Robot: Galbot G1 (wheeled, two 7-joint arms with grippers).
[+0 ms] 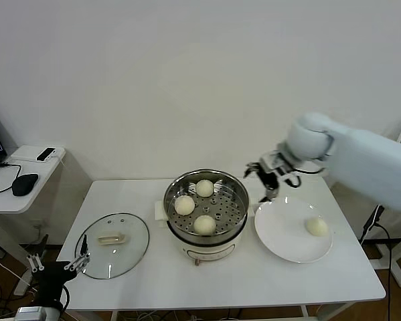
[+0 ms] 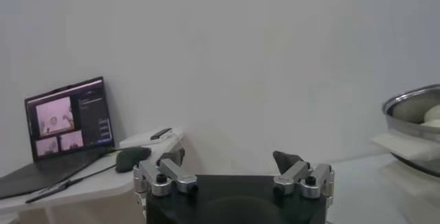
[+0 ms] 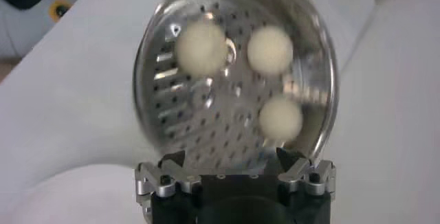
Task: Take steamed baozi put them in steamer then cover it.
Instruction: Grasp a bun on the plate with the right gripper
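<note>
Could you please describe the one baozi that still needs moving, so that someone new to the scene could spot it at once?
Start at the shiny steamer in the middle of the white table. To its right lies a flat white plate, and the baozi sits alone on the plate's right part. Unlike the three buns in the steamer, it rests on plain white crockery, not on perforated metal.

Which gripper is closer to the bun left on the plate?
The right. The right gripper hovers open above the table between the steamer and the plate, near the bun. The left gripper is parked open off the table's front left corner.
</note>
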